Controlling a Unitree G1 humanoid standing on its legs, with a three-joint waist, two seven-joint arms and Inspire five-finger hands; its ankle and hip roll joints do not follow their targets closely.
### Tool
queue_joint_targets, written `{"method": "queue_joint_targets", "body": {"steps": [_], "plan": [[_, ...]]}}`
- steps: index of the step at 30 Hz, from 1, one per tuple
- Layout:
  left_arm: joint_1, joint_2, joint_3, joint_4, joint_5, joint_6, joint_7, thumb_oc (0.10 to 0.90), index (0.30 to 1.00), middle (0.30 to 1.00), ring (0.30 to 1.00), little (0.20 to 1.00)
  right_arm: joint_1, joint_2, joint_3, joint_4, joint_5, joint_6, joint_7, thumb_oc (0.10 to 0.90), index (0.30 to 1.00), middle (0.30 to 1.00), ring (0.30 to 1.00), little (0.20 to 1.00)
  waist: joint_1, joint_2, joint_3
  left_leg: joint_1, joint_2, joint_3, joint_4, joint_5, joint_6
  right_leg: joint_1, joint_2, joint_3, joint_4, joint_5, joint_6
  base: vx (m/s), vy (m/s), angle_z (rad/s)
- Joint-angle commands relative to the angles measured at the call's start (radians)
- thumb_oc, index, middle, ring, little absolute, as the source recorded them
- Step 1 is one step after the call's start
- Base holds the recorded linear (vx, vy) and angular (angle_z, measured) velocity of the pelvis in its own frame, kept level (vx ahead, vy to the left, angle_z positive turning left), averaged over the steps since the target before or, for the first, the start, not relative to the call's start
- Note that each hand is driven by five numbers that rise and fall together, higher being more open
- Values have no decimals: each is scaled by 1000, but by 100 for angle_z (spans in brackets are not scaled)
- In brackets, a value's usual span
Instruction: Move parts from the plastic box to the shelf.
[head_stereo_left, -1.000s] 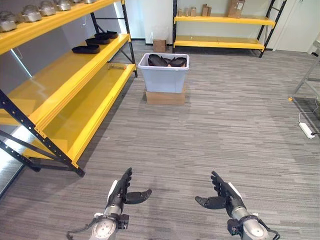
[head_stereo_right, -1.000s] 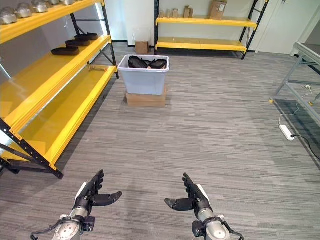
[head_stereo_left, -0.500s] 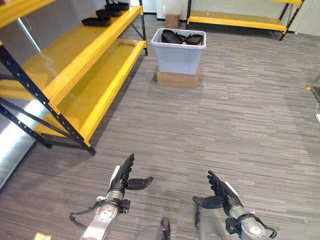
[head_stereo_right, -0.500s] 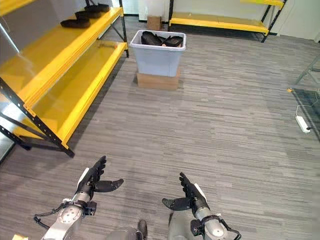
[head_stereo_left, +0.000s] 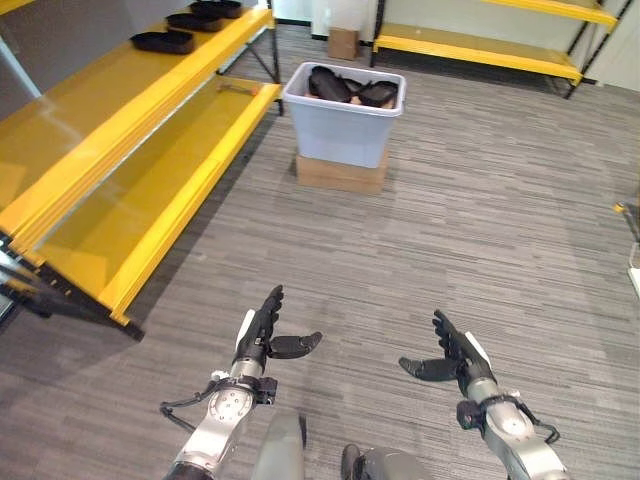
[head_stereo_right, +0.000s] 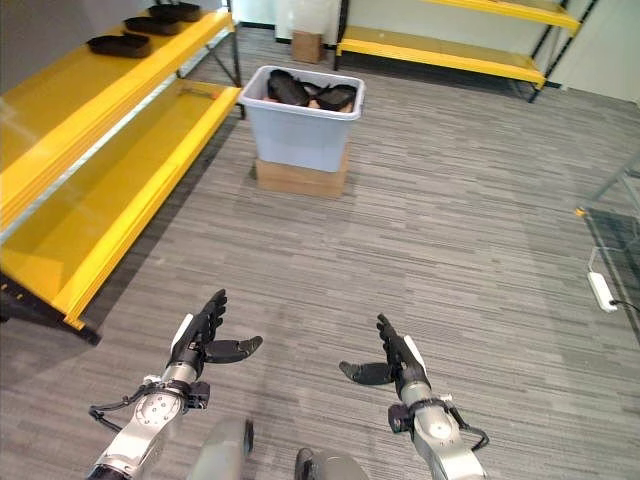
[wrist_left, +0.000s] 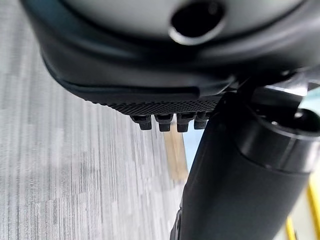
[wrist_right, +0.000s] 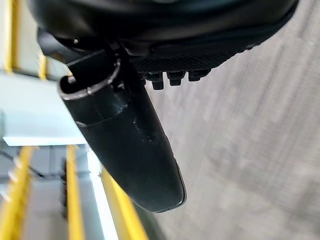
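Observation:
A pale grey plastic box stands on a flat cardboard box on the floor ahead, with several black parts inside it. The yellow shelf runs along the left; a few black parts lie on its middle level at the far end. My left hand and right hand hang low in front of me, far short of the box. Both are open with fingers straight, thumbs turned inward, holding nothing.
A second yellow shelf stands against the back wall, with a small cardboard box on the floor beside it. A white power strip lies on the floor at the right. Grey striped carpet lies between me and the box.
The camera has shifted, and the box and shelf look nearer. Both hands stay open and empty, held out in front.

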Motion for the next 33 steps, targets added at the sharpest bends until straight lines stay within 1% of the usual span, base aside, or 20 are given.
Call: {"method": "queue_joint_targets", "body": {"steps": [1,4,6,7,9,11,14,16,18,19,20,21,23,24,26,27,29,30,31,33], "plan": [[-87,-1,16,-97,-21,-99,44,900,1000,1000,1000,1000,-40,-37,-57,-78,-5,-81,-50,900,1000,1000,1000,1000,3,32,57,280,91,1,-407,-68,-55,-105,-50,103,-7,71,126,305,132,-62],[-111,12,4,-81,-6,-99,50,900,1000,1000,1000,1000,-43,-30,-57,-72,-9,-84,-61,900,1000,1000,1000,1000,20,50,58,313,180,16,-778,78,-105,-49,-55,113,-23,33,145,344,176,-48],[-117,13,3,-75,-6,-98,53,900,1000,1000,1000,1000,-41,-27,-57,-72,-12,-80,-62,900,1000,1000,1000,1000,25,52,60,322,193,3,-819,106,-117,-27,-63,114,-24,24,151,293,180,7],[-115,10,7,-78,-17,-99,53,900,1000,1000,1000,1000,-33,-19,-59,-68,-22,-71,-63,900,1000,1000,1000,1000,25,56,49,335,209,7,-848,120,-135,20,-85,120,-35,1,168,346,238,14],[-99,11,15,-80,-21,-102,51,900,1000,1000,1000,1000,-21,-4,-62,-61,-26,-66,-51,900,1000,1000,1000,1000,24,59,27,372,206,21,-863,77,-124,51,-111,124,-45,-9,187,386,272,-26],[-102,16,15,-78,-17,-103,45,900,1000,1000,1000,1000,-22,7,-69,-52,-14,-66,-50,900,1000,1000,1000,1000,33,44,11,353,167,35,-795,40,-117,97,-150,127,-88,6,209,328,203,47],[-96,28,23,-81,-19,-107,45,900,1000,1000,1000,1000,-17,24,-81,-61,-9,-63,-44,900,1000,1000,1000,1000,42,21,-24,319,111,65,-682,-70,-82,151,-226,122,-128,56,249,370,258,35],[-92,37,21,-83,-14,-104,44,900,1000,1000,1000,1000,-17,32,-76,-57,-12,-62,-38,900,1000,1000,1000,1000,48,9,-43,329,62,76,-643,-141,-36,107,-268,143,-47,173,253,307,317,52],[-98,45,17,-97,-10,-96,44,900,1000,1000,1000,1000,-23,39,-70,-66,-11,-63,-37,900,1000,1000,1000,1000,43,15,-30,364,26,83,-632,-181,6,21,-277,169,132,324,236,189,275,11],[-99,45,17,-97,-10,-96,44,900,1000,1000,1000,1000,-23,39,-70,-66,-11,-63,-37,900,1000,1000,1000,1000,44,15,-32,362,26,85,-637,-176,6,16,-277,171,131,327,236,182,389,9],[-105,62,18,-111,-9,-92,49,900,1000,1000,1000,1000,-29,43,-63,-72,-15,-62,-38,900,1000,1000,1000,1000,27,42,1,415,2,97,-653,-195,44,-81,-291,167,264,406,223,190,377,16],[-103,65,21,-119,-2,-90,49,900,1000,1000,1000,1000,-30,48,-60,-79,-22,-61,-37,900,1000,1000,1000,1000,22,54,10,434,-5,104,-662,-204,52,-123,-288,154,292,379,219,305,450,5],[-98,65,20,-120,2,-91,47,900,1000,1000,1000,1000,-28,53,-54,-85,-16,-60,-28,900,1000,1000,1000,1000,0,59,25,498,-17,95,-695,-228,52,-218,-228,127,308,284,216,296,192,-2],[-104,64,18,-110,1,-92,47,900,1000,1000,1000,1000,-33,55,-51,-80,-8,-60,-27,900,1000,1000,1000,1000,-10,56,34,523,-25,93,-699,-240,55,-250,-208,107,284,254,220,310,95,-5],[-107,57,22,-100,-4,-93,40,900,1000,1000,1000,1000,-44,51,-48,-72,-2,-59,-26,900,1000,1000,1000,1000,-24,42,30,572,-49,91,-732,-265,44,-277,-199,54,116,234,230,345,6,4],[-107,53,27,-92,-2,-95,39,900,1000,1000,1000,1000,-53,50,-47,-62,1,-58,-27,900,1000,1000,1000,1000,-29,32,28,605,-65,91,-750,-282,36,-285,-201,16,-4,244,244,392,-59,36],[-101,45,40,-89,-2,-95,31,900,1000,1000,1000,1000,-64,45,-45,-56,-4,-54,-26,900,1000,1000,1000,1000,-41,32,31,665,-58,75,-779,-293,14,-250,-189,-20,-171,273,265,475,-95,46],[-93,34,46,-90,2,-96,24,900,1000,1000,1000,1000,-65,45,-44,-54,-18,-50,-27,900,1000,1000,1000,1000,-54,33,28,713,-55,52,-799,-294,-4,-261,-175,8,-240,308,282,400,-87,45],[-92,33,47,-90,2,-96,23,900,1000,1000,1000,1000,-65,44,-44,-54,-18,-50,-27,900,1000,1000,1000,1000,-54,36,30,718,-53,52,-801,-295,-5,-255,-172,6,-243,309,282,411,-93,53],[-95,26,38,-89,7,-95,16,900,1000,1000,1000,1000,-52,42,-49,-66,-15,-51,-21,900,1000,1000,1000,1000,-70,33,19,760,-39,26,-793,-300,-26,-253,-149,54,-260,325,283,297,-98,51]]}}
